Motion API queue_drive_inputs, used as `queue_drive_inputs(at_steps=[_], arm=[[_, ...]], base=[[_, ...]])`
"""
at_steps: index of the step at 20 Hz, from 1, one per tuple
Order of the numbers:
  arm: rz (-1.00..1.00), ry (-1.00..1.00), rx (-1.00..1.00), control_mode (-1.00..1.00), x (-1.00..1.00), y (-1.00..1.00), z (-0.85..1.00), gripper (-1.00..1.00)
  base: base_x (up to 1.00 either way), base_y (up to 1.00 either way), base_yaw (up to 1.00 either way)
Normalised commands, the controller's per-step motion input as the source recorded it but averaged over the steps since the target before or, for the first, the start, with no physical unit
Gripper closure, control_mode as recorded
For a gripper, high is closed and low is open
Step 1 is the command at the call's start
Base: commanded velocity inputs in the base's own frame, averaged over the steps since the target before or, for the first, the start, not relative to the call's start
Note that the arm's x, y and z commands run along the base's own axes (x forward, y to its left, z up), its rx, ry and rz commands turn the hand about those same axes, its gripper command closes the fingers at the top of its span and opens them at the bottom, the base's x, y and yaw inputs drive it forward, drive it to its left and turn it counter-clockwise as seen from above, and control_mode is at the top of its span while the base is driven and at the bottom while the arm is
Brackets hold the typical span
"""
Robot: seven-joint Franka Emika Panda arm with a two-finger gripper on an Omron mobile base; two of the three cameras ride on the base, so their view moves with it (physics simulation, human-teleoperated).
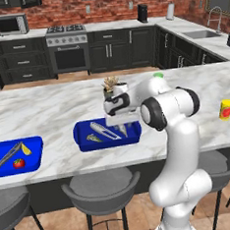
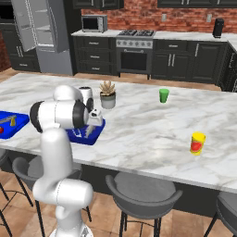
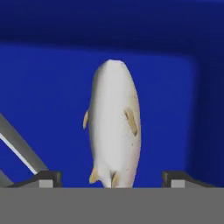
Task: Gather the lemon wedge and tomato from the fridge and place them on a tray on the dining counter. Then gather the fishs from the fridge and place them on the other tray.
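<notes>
My gripper (image 1: 123, 129) hangs low over the middle blue tray (image 1: 82, 134) on the dining counter (image 1: 47, 108). In the hand view a grey-silver fish (image 3: 114, 122) lies on the tray floor (image 3: 43, 87) between my wide-apart fingertips (image 3: 48, 178), touching neither; the gripper (image 3: 112, 180) is open. An olive-tan fish (image 1: 94, 138) lies in the same tray. The left tray (image 1: 34, 161) holds the lemon wedge (image 1: 25, 149) and the tomato (image 1: 18, 163). The fridge (image 2: 44, 34) stands far back with a door open.
Silver tongs (image 1: 105, 130) lie in the middle tray, close to the fish, and a long silver utensil (image 1: 6, 156) in the left tray. A potted plant (image 2: 108, 95), green cup (image 2: 164, 95) and yellow-red can (image 2: 197, 143) stand on the counter. Grey stools (image 1: 96, 187) line its near edge.
</notes>
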Motion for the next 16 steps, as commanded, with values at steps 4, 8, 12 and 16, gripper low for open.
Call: queue_drive_inputs(at_steps=[4, 8, 12, 16], arm=[[0.0, 0.0, 0.0, -1.0, -0.28, -0.1, 0.52, -1.0], [0.0, 0.0, 0.0, -1.0, -0.63, -0.44, 0.66, -1.0], [-0.02, 0.0, 0.0, -1.0, -0.77, -0.7, 0.56, -1.0], [-0.03, 0.0, 0.0, -1.0, -0.81, -0.62, 0.53, -1.0]], base=[[0.0, 0.0, 0.0], [0.0, 0.0, 0.0], [0.0, 0.0, 0.0], [0.0, 0.0, 0.0]])
